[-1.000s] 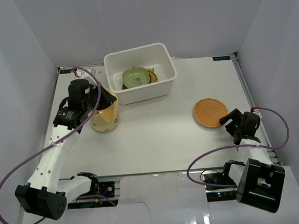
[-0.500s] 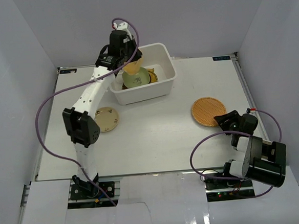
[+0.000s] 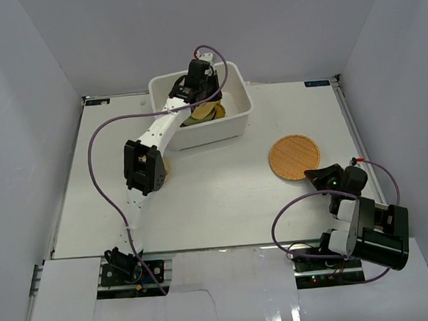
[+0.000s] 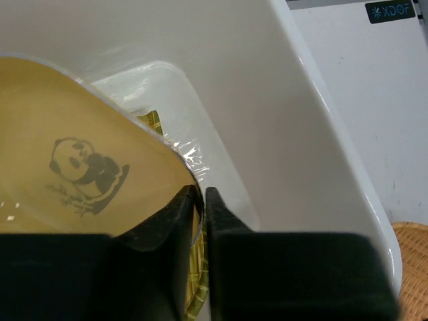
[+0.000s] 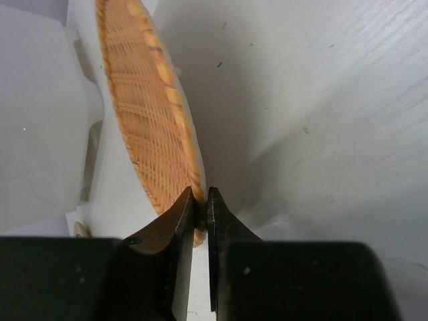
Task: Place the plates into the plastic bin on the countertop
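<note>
The plastic bin point(image 3: 237, 122) sits at the far edge of the desk point(image 3: 224, 196), a little left of centre. The left arm point(image 3: 157, 131) reaches over the bin's near wall so that the left pincer point(image 4: 200, 200) hangs inside it. That pincer is closed to a thin slit on the rim of a tan plate point(image 4: 80, 174) printed with a small panda. Gripping it by the edge seems to be a way to carry a shallow dish that gives the fingers nothing else to hold. The plate lies low in the bin, close to the near wall and above a yellow woven tray point(image 4: 150, 122). It looks ready to be let go, though I cannot tell whether it already rests on what is beneath it. Near the right edge of the desk, the orange woven plate point(image 3: 294, 157) is outside the bin and well apart from it. The right pincer point(image 5: 199, 200) is squeezed nearly shut on the plate's near rim, one finger above the weave and one below, coming in low and almost level with the desk. That flat approach looks chosen to slip a finger under a lip lying close to the surface. Whether the plate's far side is off the desk cannot be made out. By my reading, one plate is at the point of release and the next is gripped for its trip to the bin.
</note>
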